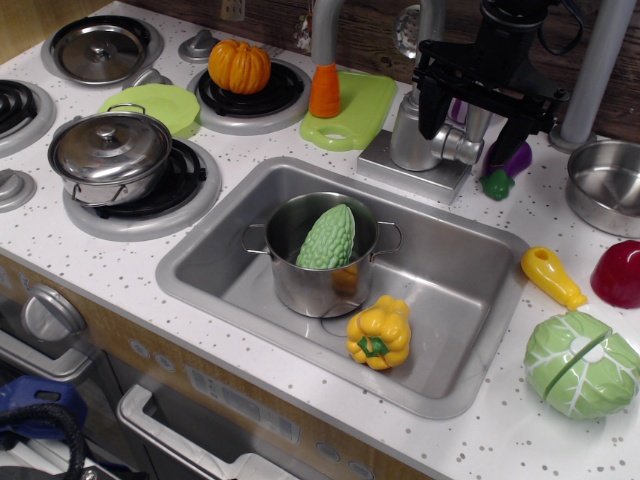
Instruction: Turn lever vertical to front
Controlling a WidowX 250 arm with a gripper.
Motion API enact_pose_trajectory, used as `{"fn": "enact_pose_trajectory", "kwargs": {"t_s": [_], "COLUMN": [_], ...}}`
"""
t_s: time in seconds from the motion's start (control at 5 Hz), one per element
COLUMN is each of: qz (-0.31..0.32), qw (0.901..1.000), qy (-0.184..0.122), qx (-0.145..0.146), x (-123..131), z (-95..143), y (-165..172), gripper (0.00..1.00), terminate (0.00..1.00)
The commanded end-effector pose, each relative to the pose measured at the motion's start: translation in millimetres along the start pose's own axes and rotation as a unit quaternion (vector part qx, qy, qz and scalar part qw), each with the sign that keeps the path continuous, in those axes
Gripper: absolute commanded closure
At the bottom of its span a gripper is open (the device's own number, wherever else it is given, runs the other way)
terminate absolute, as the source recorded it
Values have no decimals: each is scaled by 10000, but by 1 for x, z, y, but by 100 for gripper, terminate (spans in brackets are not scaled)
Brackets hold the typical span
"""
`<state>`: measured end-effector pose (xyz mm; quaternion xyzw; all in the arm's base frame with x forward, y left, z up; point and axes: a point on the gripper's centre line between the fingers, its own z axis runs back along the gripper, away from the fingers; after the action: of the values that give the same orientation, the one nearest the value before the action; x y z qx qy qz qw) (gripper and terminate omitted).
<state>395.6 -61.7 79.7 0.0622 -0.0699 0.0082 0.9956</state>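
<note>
- The black end effector (468, 120) hangs over the faucet body (425, 135) behind the sink (470, 290), fingers spread apart, holding nothing.
- The lever (477, 122) rises between those fingers, right of the faucet body on a short stub; I cannot tell whether a finger touches it.
- Its long axis is near upright, tip pointing up.
- On the worktop (500, 430): one lever, one purple eggplant (510, 165) just right of it, two steel pots, one yellow pepper (380, 333), one pumpkin (239, 66).

One raised front view looks down across the sink (200, 262).
</note>
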Motion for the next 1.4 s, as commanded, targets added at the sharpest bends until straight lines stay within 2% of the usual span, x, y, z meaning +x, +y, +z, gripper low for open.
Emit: {"fn": "enact_pose_trajectory", "kwargs": {"t_s": [0.0, 0.2, 0.4, 0.6, 1.0, 1.2], "qz": [0, -351, -678, -689, -647, -673], "qw": [10000, 9979, 9926, 9900, 9877, 9884], "qy": [0, -402, -649, -861, -1153, -1191], "qx": [0, 354, 765, 882, 836, 658], "x": [0, 7, 24, 35, 53, 61], "z": [0, 7, 23, 34, 37, 31], "y": [0, 4, 7, 3, -1, -2], "gripper": [0, 0, 0, 0, 0, 0], "terminate": [0, 0, 0, 0, 0, 0]}}
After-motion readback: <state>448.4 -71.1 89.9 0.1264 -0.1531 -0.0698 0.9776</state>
